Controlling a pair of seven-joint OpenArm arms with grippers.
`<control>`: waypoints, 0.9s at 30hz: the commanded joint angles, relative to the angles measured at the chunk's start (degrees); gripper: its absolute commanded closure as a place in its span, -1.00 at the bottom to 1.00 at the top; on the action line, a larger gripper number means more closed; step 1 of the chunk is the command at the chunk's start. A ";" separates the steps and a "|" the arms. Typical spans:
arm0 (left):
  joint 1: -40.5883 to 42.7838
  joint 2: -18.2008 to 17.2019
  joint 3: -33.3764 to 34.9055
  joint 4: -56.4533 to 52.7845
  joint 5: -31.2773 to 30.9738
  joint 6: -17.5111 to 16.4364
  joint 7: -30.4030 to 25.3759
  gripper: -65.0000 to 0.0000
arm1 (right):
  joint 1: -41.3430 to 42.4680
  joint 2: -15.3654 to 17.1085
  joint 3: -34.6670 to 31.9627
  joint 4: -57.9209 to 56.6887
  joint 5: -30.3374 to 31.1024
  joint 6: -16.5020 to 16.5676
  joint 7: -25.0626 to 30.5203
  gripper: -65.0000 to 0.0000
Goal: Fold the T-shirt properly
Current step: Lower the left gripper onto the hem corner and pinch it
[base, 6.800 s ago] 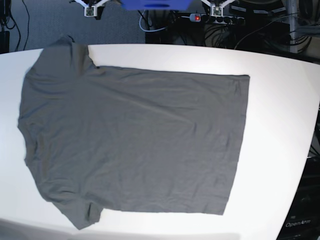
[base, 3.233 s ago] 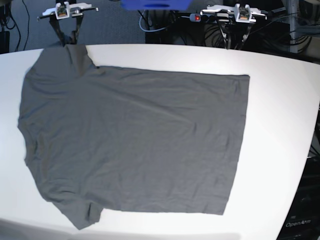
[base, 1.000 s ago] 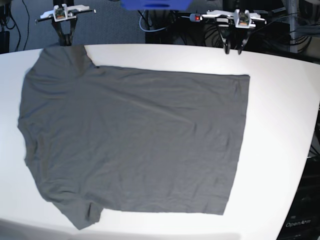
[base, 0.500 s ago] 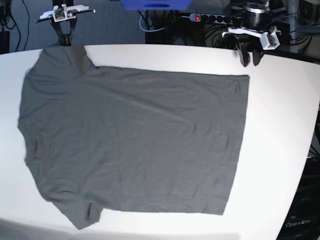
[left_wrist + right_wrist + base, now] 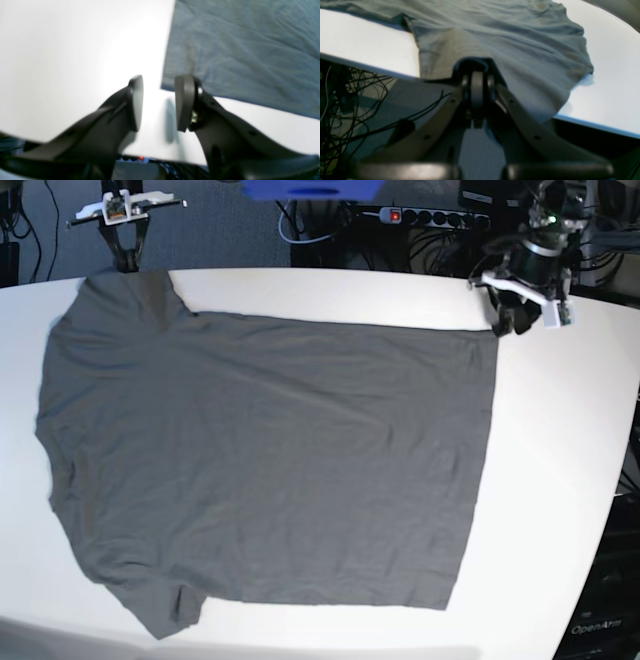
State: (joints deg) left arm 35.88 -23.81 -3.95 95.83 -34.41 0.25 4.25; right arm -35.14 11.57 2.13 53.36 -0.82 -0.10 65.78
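T-shirt (image 5: 240,50) corner lies just beyond the parted left pincer (image 5: 158,102).

The T-shirt (image 5: 270,460) sleeve end is hidden behind the right gripper's (image 5: 477,100) fingers (image 5: 477,85).

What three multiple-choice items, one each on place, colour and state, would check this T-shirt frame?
1. Where is the left pincer?
A. at the T-shirt's hem corner
B. over the collar
C. at the near sleeve

2. What colour is the T-shirt?
A. red
B. dark grey
C. white

3. How does the right pincer stand?
A. wide open
B. shut at the far sleeve's edge
C. holding a box

Key: 1 A, the left wrist view shows the hem corner just past its open fingers. 2 B, plain grey cloth on the white table. 3 B, the fingers meet where the sleeve fabric bunches.
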 commanded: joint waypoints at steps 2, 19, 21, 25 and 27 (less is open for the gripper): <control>-1.90 -0.76 -0.32 0.39 -0.09 -0.03 1.33 0.34 | -0.51 0.69 0.20 0.39 0.69 -0.12 1.52 0.98; -6.74 0.74 -0.58 -7.52 -0.36 -8.82 4.14 0.34 | -0.69 0.69 0.20 0.39 0.60 -0.12 1.43 0.98; -6.74 1.09 -0.67 -7.61 -0.36 -9.88 4.14 0.34 | -0.69 0.69 0.20 0.39 0.60 -0.12 1.43 0.98; -6.91 1.35 -0.67 -7.79 -0.36 -9.97 4.14 0.34 | -0.69 0.69 0.20 0.39 0.60 -0.12 1.43 0.98; -7.53 1.35 -0.67 -7.96 -0.36 -9.97 4.14 0.34 | -0.69 0.69 0.20 0.39 0.60 -0.12 1.43 0.98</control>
State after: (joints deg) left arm 28.40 -22.04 -4.45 87.55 -34.59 -9.56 7.90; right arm -35.27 11.60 2.13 53.36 -0.84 -0.08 65.73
